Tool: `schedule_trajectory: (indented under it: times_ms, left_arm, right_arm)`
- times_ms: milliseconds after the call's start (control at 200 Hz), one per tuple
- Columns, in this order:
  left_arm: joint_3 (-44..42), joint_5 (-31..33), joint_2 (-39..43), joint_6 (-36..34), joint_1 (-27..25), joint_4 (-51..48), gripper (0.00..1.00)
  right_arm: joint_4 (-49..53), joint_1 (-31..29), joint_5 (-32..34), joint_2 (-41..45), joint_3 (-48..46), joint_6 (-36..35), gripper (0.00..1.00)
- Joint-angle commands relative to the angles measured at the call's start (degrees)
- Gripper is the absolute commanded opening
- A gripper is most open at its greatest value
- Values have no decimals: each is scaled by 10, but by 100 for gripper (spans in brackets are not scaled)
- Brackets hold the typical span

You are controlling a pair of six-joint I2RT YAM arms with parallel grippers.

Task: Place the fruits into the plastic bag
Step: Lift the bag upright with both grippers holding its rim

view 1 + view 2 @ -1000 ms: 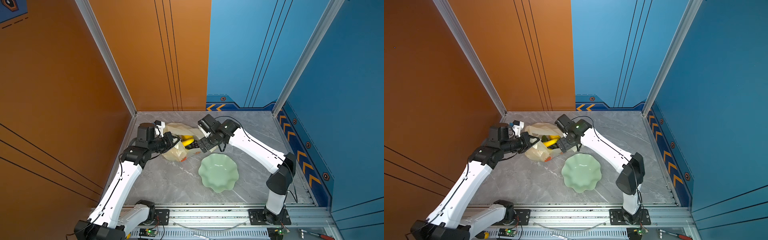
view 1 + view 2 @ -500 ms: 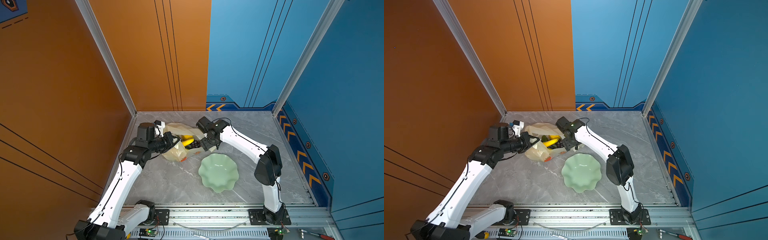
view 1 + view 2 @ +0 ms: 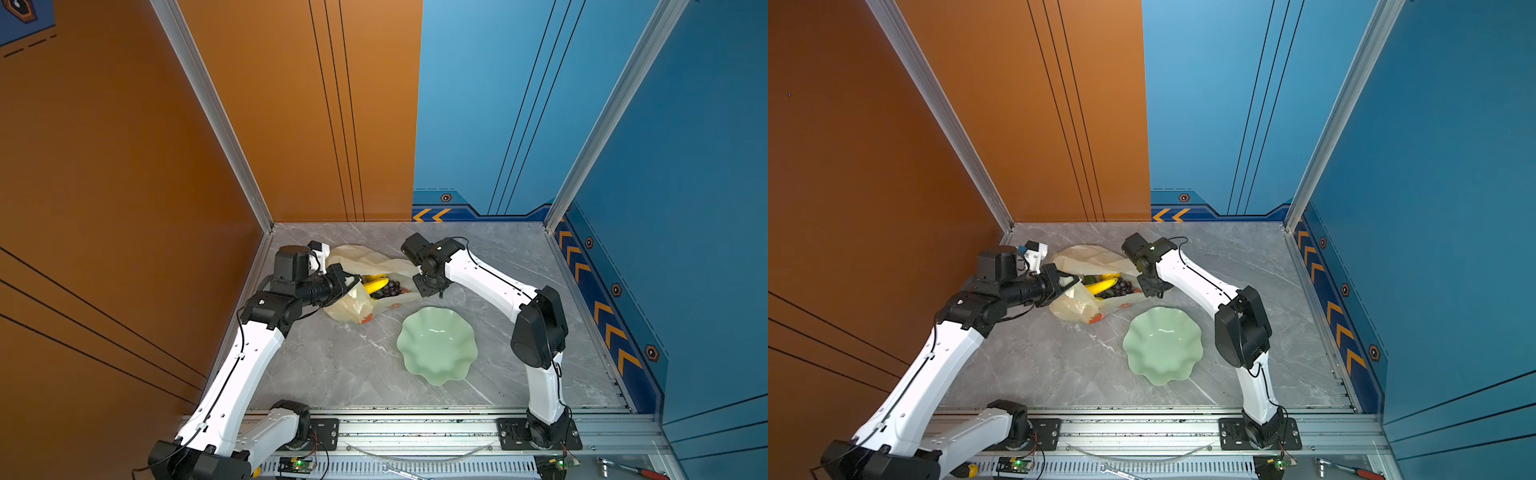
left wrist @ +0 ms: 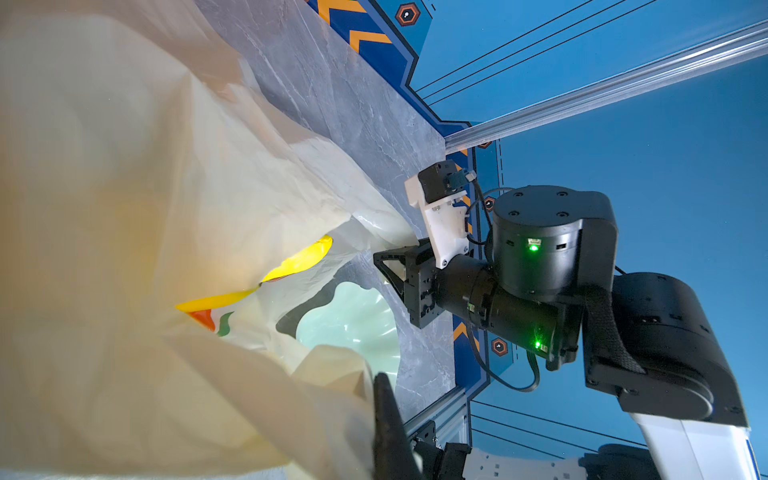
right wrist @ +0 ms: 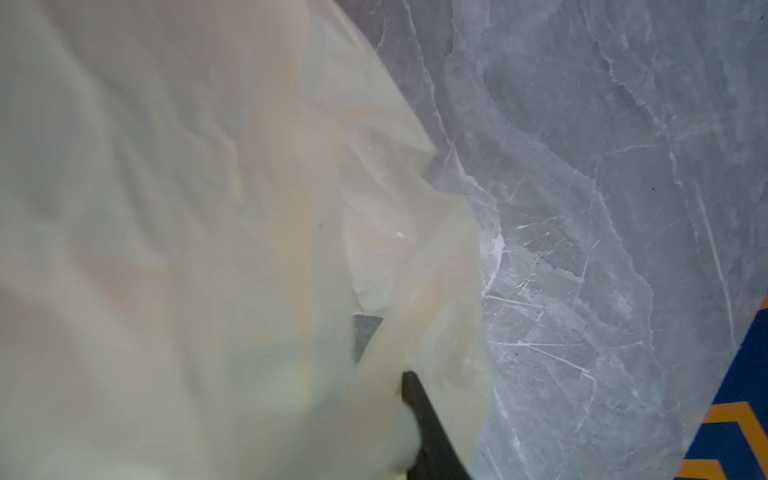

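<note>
The cream plastic bag point(image 3: 361, 257) point(image 3: 1084, 257) lies at the back left of the table with its mouth held apart. Fruits rest inside the mouth: a yellow banana point(image 3: 376, 286) point(image 3: 1101, 286), a dark grape bunch point(image 3: 390, 288) point(image 3: 1123, 286) and something green behind them. My left gripper point(image 3: 351, 282) point(image 3: 1073, 282) is shut on the bag's left edge. My right gripper point(image 3: 419, 286) point(image 3: 1148, 289) is closing on the bag's right edge. In the right wrist view, film drapes over one dark finger point(image 5: 428, 415). The left wrist view shows the banana point(image 4: 303, 259) through the film.
A pale green wavy-edged dish point(image 3: 436, 351) point(image 3: 1163, 345) sits empty in front of the bag, to the right of centre. The orange wall and its corner post stand close behind the left arm. Tools lie on the rail at the front right.
The right gripper went from wide open to nearly shut at the bag's right edge, and its elbow swung in towards the middle. The left arm and the bag barely moved.
</note>
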State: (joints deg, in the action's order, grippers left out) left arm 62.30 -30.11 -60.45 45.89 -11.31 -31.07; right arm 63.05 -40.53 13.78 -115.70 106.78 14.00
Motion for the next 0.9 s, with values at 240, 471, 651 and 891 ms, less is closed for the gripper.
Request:
schedule_trajectory:
  times_ms: [240,471,651,891]
  left_arm:
    - [81,-8,-14,-32,42,-22,0]
    - [199,-7,-61,-26,69,-22,0]
    - [330,-18,-108,1,82,-20,0]
    - [357,-29,-129,17,80,-18,0]
  right_arm:
    - [11,26,-52,61,134,52,0]
    - [-20,27,-154,28,311,109,0]
    - [-77,29,-193,12,334,148,0]
    - [-105,28,-233,-10,347,174,0]
